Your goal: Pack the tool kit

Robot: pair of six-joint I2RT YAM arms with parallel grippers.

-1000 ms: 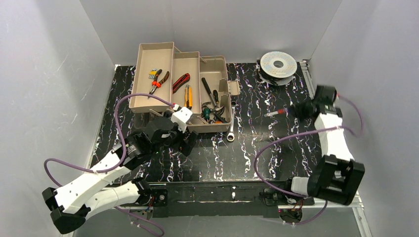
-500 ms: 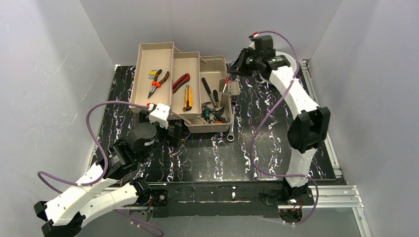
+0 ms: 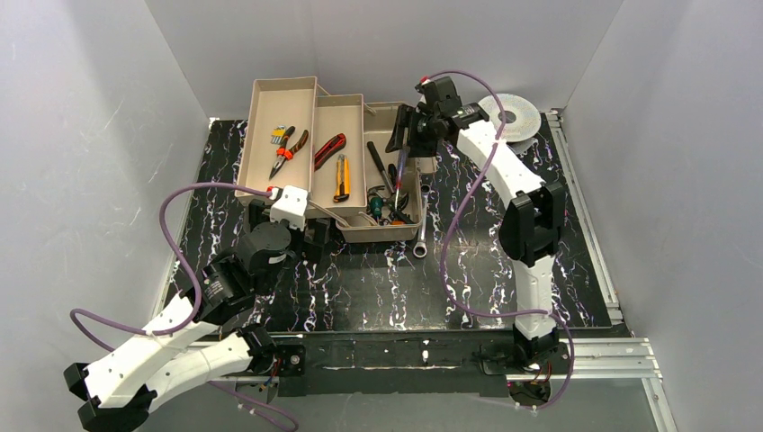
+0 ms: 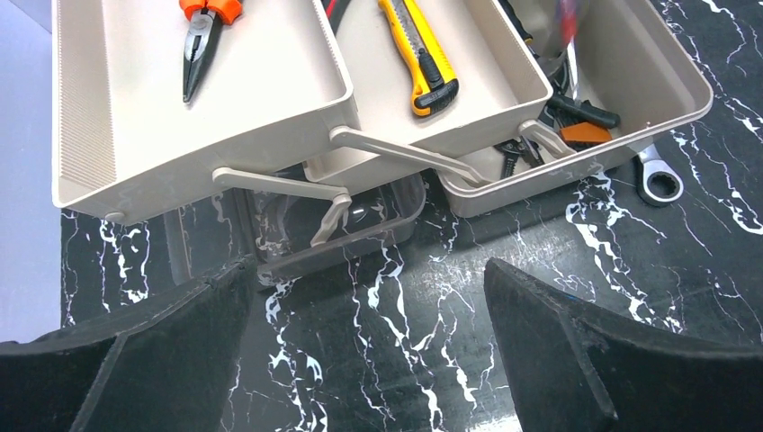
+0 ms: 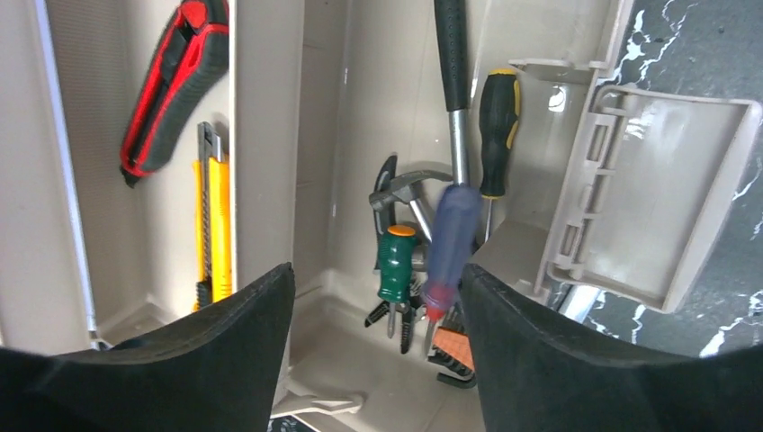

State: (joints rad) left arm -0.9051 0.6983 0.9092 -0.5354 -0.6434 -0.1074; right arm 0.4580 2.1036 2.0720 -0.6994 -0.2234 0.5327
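The beige toolbox (image 3: 249, 135) stands open at the back, both trays folded out to the left. My right gripper (image 3: 405, 142) hangs open over its main compartment. A blue-handled screwdriver (image 5: 450, 243) with a red collar shows blurred between the fingers (image 5: 540, 351), tip down, gripped by neither. Below it lie a green screwdriver (image 5: 396, 261), a hammer (image 5: 453, 81) and a yellow-black screwdriver (image 5: 498, 126). The trays hold orange-handled pliers (image 4: 202, 36), a yellow knife (image 4: 418, 54) and a red knife (image 5: 175, 85). My left gripper (image 4: 369, 270) is open above the table before the smoky-brown lid (image 4: 378, 229).
A ring wrench (image 4: 661, 180) lies on the black marbled table just right of the box's front corner. A round silver wire spool (image 3: 515, 112) sits at the back right, partly behind my right arm. The box's latch flap (image 5: 648, 198) sticks out to the right.
My right arm swung from the table's right side to above the toolbox, carrying the screwdriver, and has just opened. The left arm drew back slightly and stays open.
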